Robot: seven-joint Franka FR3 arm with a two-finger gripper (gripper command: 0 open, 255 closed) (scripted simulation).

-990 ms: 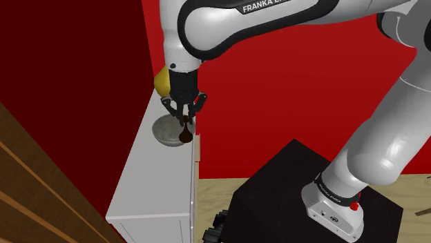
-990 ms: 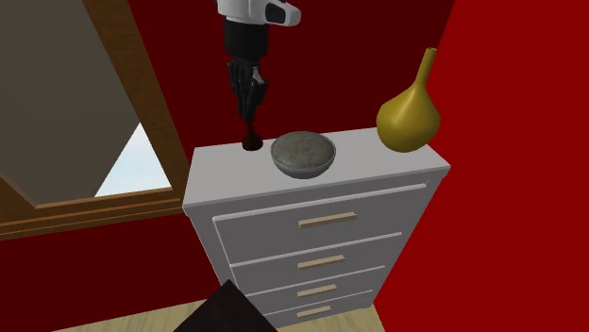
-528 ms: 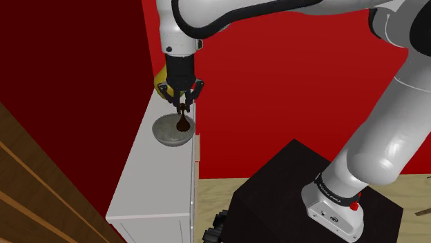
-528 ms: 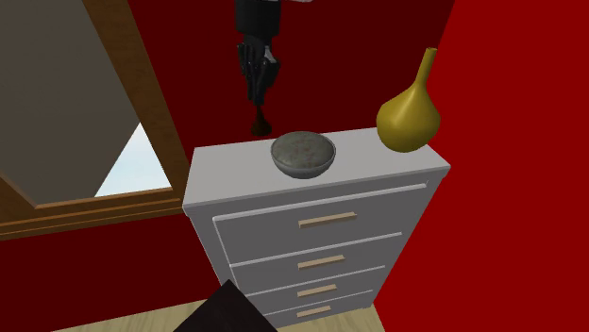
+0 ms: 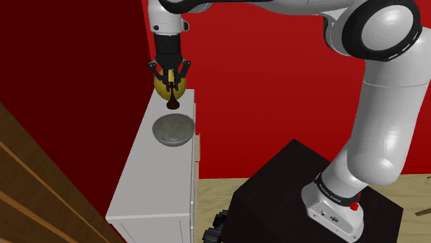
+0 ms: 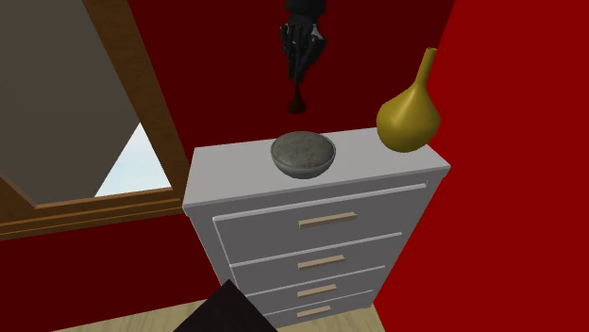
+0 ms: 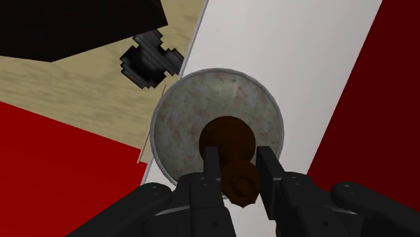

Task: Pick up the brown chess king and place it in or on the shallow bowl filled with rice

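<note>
**King held above the rice bowl**

Shoulder view: the black gripper (image 5: 170, 88) pinches the brown chess king (image 5: 172, 102) by its top, in the air over the grey shallow bowl (image 5: 173, 129) on a white dresser (image 5: 148, 181).

Second exterior view: the king hangs upright, apart from the bowl's rim. A yellow vase (image 6: 409, 113) stands beside.

Wrist view: the round base is over speckled rice. The piece looks stiff, light and smooth, so probably slippery; the narrow upper part seems the best hold.

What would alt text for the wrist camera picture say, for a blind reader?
The black gripper clasps a brown chess king over a round bowl of speckled rice. The bowl stands on a white cabinet top.
</note>
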